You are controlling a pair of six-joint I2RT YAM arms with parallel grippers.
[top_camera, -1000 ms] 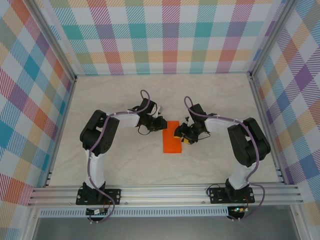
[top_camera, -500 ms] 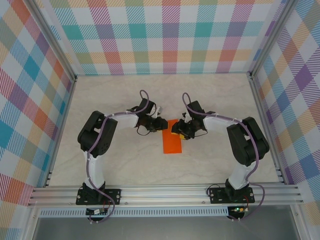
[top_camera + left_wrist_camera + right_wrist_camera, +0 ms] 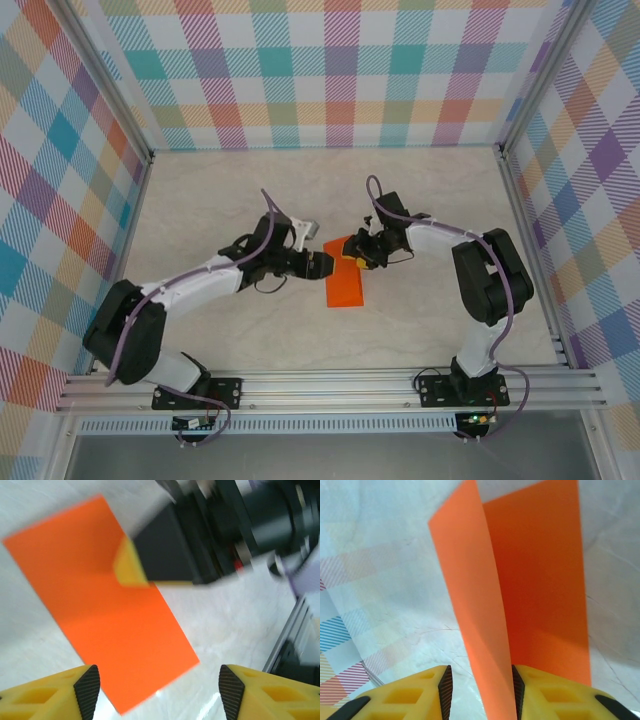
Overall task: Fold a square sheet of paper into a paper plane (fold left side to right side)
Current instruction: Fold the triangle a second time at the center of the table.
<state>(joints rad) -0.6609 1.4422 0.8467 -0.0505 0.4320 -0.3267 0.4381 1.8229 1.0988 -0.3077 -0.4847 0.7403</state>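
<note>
So the orange sheet of paper (image 3: 346, 288) is folded into a narrow strip and lies roughly in the middle of the table (image 3: 230, 190). The right gripper (image 3: 353, 259) is at the paper's far end, jaws closing around the top layer, which stands lifted off the bottom one. The left gripper (image 3: 321, 264) sits just off the paper's left edge near that same end, jaws spread wide with nothing in them.

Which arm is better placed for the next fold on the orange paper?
Right, likely: a raised layer of the orange paper stands between the fingers of the right gripper; the left gripper hangs open, holding nothing.
</note>
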